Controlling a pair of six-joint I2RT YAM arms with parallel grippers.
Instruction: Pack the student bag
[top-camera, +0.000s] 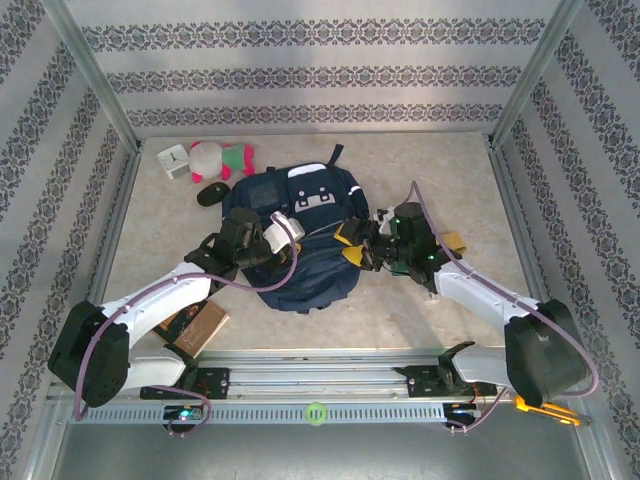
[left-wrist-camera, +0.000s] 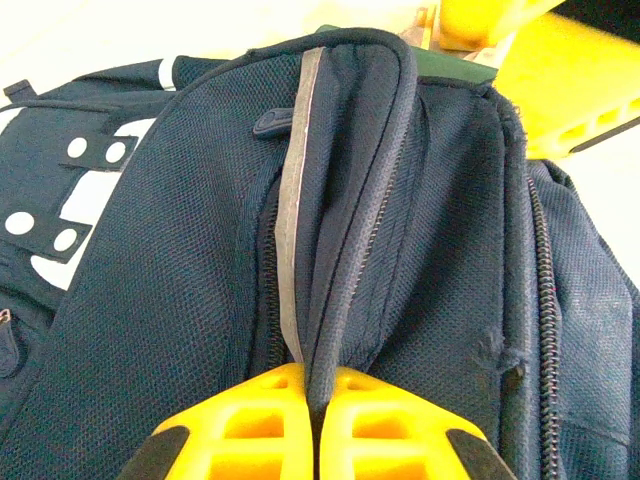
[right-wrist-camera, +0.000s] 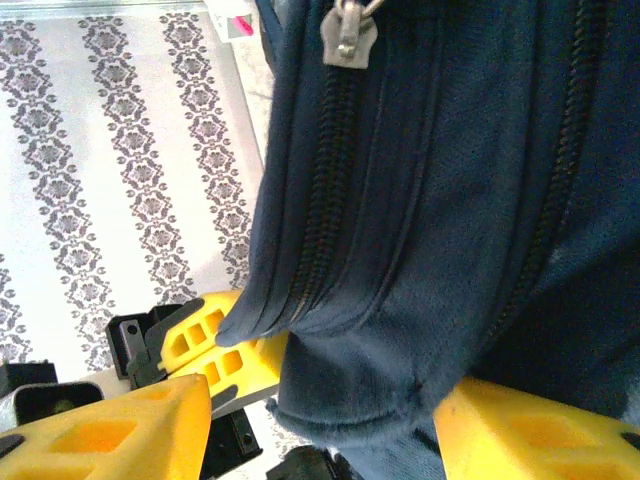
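Robot test booth: aluminium frame posts (top-camera: 92, 75), patterned wallpaper panels (top-camera: 300, 75), marble-look tabletop (top-camera: 430, 170), arm mounting rail (top-camera: 320, 385).

A plush toy (top-camera: 222, 158), small white box (top-camera: 173, 161) and black oval object (top-camera: 210, 193) sit close together.

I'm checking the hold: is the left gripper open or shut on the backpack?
Shut on the student bag: the left gripper's yellow fingers meet with a fold of its navy fabric pinched between them.

No word, brand or number can be read; the grey-white patches (left-wrist-camera: 88, 205) on the large navy blue fabric backpack (top-camera: 300, 275) bear only blocky shapes and plain dots.
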